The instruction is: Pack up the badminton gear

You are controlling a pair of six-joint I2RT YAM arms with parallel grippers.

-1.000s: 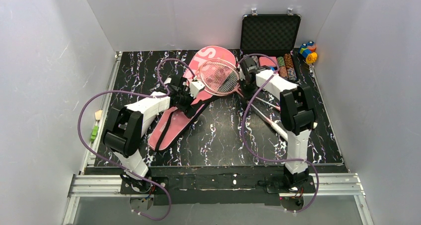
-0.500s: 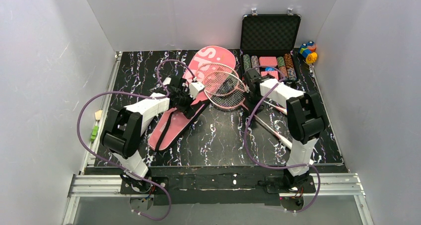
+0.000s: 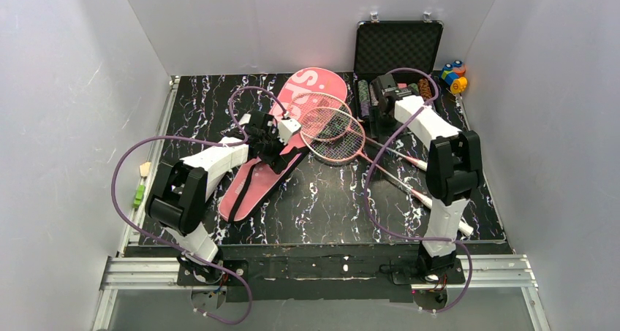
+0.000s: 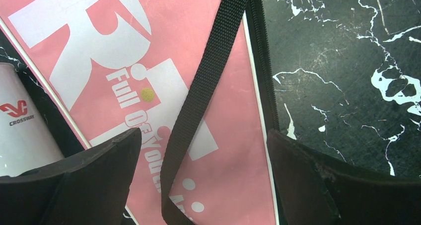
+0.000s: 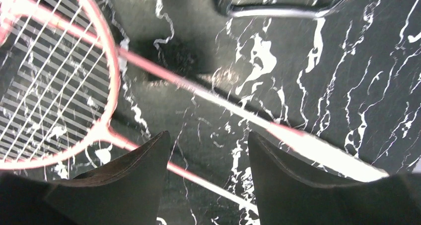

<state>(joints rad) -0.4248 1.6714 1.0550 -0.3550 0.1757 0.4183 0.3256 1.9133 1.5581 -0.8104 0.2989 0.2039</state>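
The pink racket bag [image 3: 311, 84] lies slantwise at mid-table, its black strap [image 3: 251, 179] trailing toward the front. My left gripper [image 3: 272, 145] hovers over the bag's narrow part. In the left wrist view the left gripper [image 4: 202, 135] is open, with the strap [image 4: 213, 61] and the pink bag [image 4: 99, 46] below it. A white tube [image 4: 20, 130] shows at the left edge. Two red-framed rackets [image 3: 338, 135] lie crossed partly over the bag, handles [image 3: 420, 196] pointing front right. My right gripper [image 3: 378, 112] hangs open over their shafts [image 5: 198, 88], holding nothing.
An open black case [image 3: 398, 50] with rows of poker chips [image 3: 365, 93] stands at the back right. Its metal handle [image 5: 283, 9] shows in the right wrist view. Coloured toy blocks [image 3: 455, 75] sit beside it. Small green and tan pieces [image 3: 140, 192] lie off the table's left edge.
My right gripper has opened and let go of the racket, then drawn back toward the case. The racket heads slid a little toward the front right. The left arm has stayed put.
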